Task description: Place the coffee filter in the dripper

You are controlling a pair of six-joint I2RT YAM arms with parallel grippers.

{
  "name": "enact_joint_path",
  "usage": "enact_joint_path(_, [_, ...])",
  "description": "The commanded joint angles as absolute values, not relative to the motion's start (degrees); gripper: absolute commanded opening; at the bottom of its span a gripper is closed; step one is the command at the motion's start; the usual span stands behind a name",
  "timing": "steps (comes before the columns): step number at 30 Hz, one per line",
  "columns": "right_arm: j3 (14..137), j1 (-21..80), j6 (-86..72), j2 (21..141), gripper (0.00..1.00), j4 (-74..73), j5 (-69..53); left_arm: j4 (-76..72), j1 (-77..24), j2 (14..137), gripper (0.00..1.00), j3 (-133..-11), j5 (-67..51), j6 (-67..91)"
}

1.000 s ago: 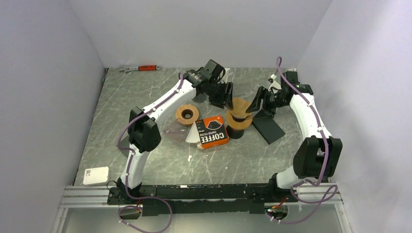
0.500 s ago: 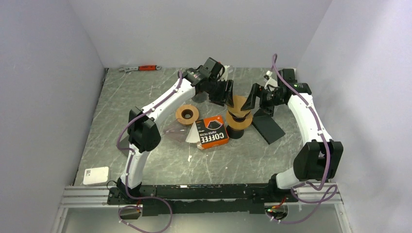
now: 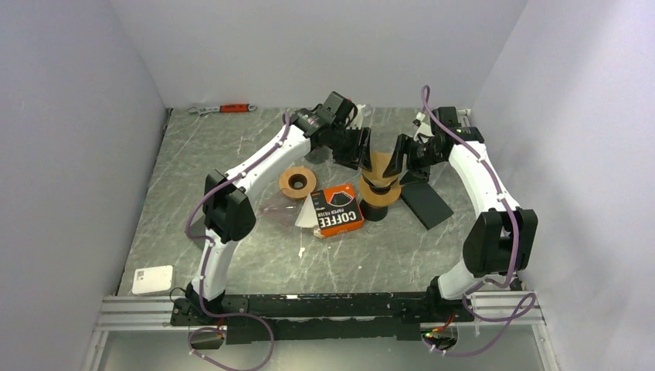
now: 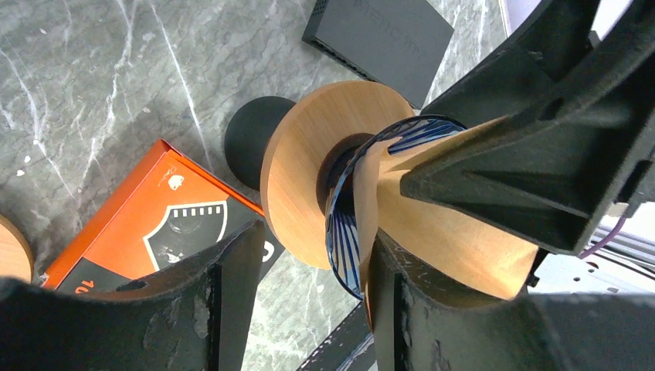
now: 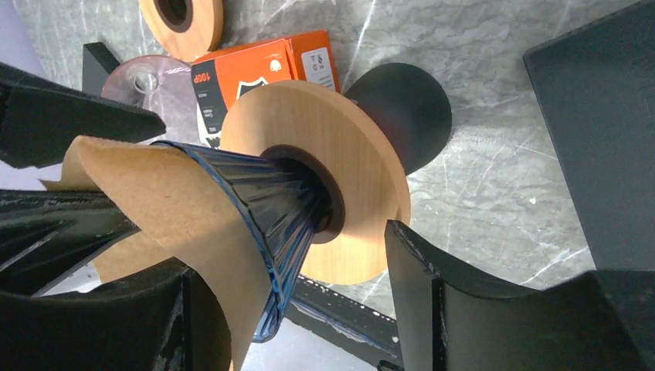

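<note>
The dripper [image 3: 379,193] stands mid-table: a blue ribbed glass cone in a wooden collar [image 4: 297,178] on a black base. The brown paper coffee filter [image 3: 378,164] sits in the cone, its edge sticking up above the rim. My left gripper [image 3: 357,148] is open at the cone's left side; in the left wrist view its jaws [image 4: 313,236] straddle the rim, with one finger [image 4: 432,325] against the filter [image 4: 463,243]. My right gripper [image 3: 403,154] is open on the right; its jaws [image 5: 293,251] straddle the rim and the filter [image 5: 178,201] too.
An orange coffee-filter box [image 3: 340,210] lies just left of the dripper, with a wooden ring [image 3: 297,181] and a clear lid [image 3: 278,210] beyond it. A flat black slab [image 3: 426,205] lies to the right. A wrench [image 3: 224,109] is at the back, and a white block [image 3: 152,279] at the front left.
My right gripper has moved only slightly left, and its jaws stand wider than a second ago. The filter looks narrower and more tucked into the cone. The left gripper has barely moved.
</note>
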State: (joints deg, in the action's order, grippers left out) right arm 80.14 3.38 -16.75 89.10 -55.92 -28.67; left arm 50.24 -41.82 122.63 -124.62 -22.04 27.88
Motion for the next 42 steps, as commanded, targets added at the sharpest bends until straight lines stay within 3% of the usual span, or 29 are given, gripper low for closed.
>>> enact_joint_path(1, [81.79, 3.41, -17.11, 89.48, 0.64, -55.22, -26.69, 48.30, -41.95, 122.34, 0.55, -125.27, -24.05, 27.51])
enact_joint_path(12, [79.89, 3.40, -17.27, 90.07, 0.48, -54.84, -26.78, 49.93, -42.28, 122.90, 0.52, -124.06, -23.03, 26.22])
enact_joint_path(23, [78.68, 3.49, -16.46, 89.40, 0.48, -55.33, -25.10, 50.41, -42.97, 123.71, 0.52, -123.90, -22.40, 25.06])
enact_joint_path(32, [82.42, 3.52, -15.13, 88.98, 0.53, -56.71, -27.72, 50.58, -43.05, 123.28, 0.56, -125.18, -21.65, 24.07])
enact_joint_path(42, [89.76, 3.28, -16.11, 86.71, 0.73, -60.81, -26.67, 49.61, -43.03, 122.23, 0.61, -127.18, -21.52, 24.20])
